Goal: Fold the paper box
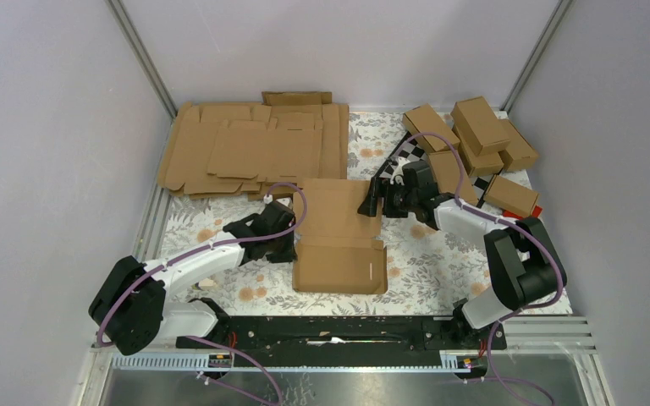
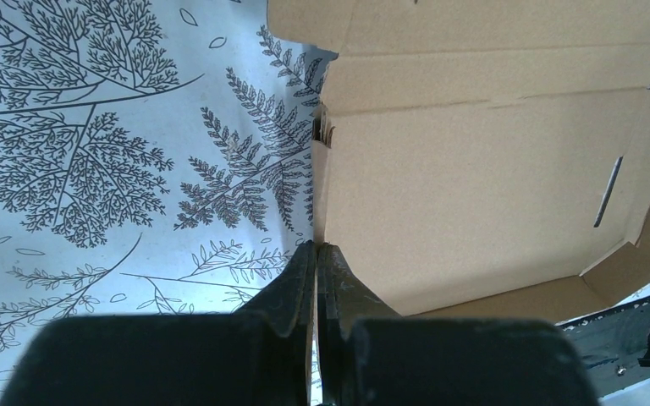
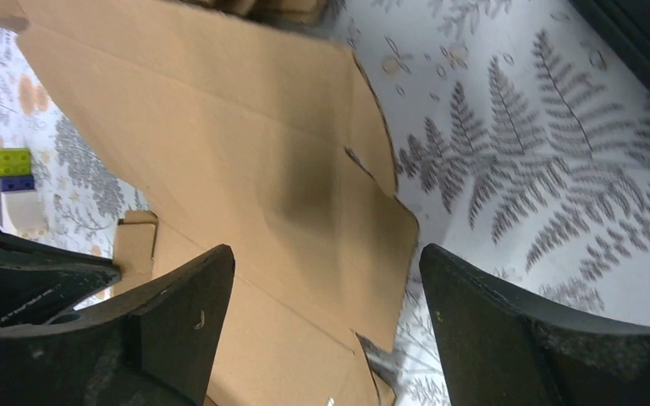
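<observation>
table: fern-print cloth over the whole table (image 1: 423, 262), arm bases along the near edge

blank pile: fat stack of flat cardboard blanks (image 1: 245, 148) at the far left, nobody's near it

finished cartons: bunch of small folded cartons (image 1: 482, 127) heaped at the far right, so that's what it should end up like

paper box: the paper box (image 1: 338, 241) sits mid-table between the two arms, lid open, with the near half already a tray with its walls up. The near panel has a slot cut in it, and the far panel runs toward the blank pile.

left claw: left gripper (image 2: 316, 249) is pinched fully closed, tips right at the box's left edge where a little side flap stands up. Can't tell if it's nipping any cardboard or just pushing on it.

right claw: right gripper (image 3: 326, 258) is spread wide over the far right part of the sheet, with nothing in it

done so far: the near half's walls are folded up into a tray. The blank is out on its own and the creases show, and maybe a side flap or two has started to lift.

left to do: my guess is mainly the lid, meaning its side flaps tucked in and the lid closed.
</observation>
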{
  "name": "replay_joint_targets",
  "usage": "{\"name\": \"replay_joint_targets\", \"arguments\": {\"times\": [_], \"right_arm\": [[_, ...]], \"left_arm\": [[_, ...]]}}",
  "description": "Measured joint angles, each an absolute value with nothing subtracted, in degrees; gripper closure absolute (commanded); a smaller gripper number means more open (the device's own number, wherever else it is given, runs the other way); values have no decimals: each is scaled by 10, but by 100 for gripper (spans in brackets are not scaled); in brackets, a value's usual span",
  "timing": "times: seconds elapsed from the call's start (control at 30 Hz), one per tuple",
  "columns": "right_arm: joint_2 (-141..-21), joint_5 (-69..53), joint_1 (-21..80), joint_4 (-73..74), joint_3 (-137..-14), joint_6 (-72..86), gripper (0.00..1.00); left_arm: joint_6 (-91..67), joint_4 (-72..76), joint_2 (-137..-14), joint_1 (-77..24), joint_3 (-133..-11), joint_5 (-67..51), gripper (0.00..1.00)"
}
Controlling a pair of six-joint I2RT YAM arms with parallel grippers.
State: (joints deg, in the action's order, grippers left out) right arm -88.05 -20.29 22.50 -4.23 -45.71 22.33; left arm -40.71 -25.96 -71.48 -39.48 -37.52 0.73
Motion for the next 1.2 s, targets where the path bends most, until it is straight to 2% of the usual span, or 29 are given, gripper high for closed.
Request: {"name": "replay_joint_targets", "arguments": {"times": [0.1,0.2,0.4,0.77,0.93,1.07,1.13,1.2], "right_arm": [[-900,-223,224,-80,-460,225,28],[-910,-254,224,-107,-457,229,35],[-890,-324,224,-161,-414,241,34],[-756,-371,259,-162,-337,236,29],[-738,-371,267,-149,-333,220,33],[-738,-369,267,-137,-330,209,34],[-738,-366,268,-131,-330,206,34],[-738,-364,269,-125,-330,205,34]], "left_arm": [[-412,-258,-715,-395,-375,9,100],[-421,-249,-715,-395,-368,9,100],[-434,-234,-714,-395,-358,10,100],[-455,-216,-687,-395,-334,14,100],[-465,-217,-680,-397,-331,18,99],[-468,-222,-667,-401,-329,19,84],[-470,-228,-659,-402,-329,20,70],[-466,-235,-649,-402,-330,21,61]]}}
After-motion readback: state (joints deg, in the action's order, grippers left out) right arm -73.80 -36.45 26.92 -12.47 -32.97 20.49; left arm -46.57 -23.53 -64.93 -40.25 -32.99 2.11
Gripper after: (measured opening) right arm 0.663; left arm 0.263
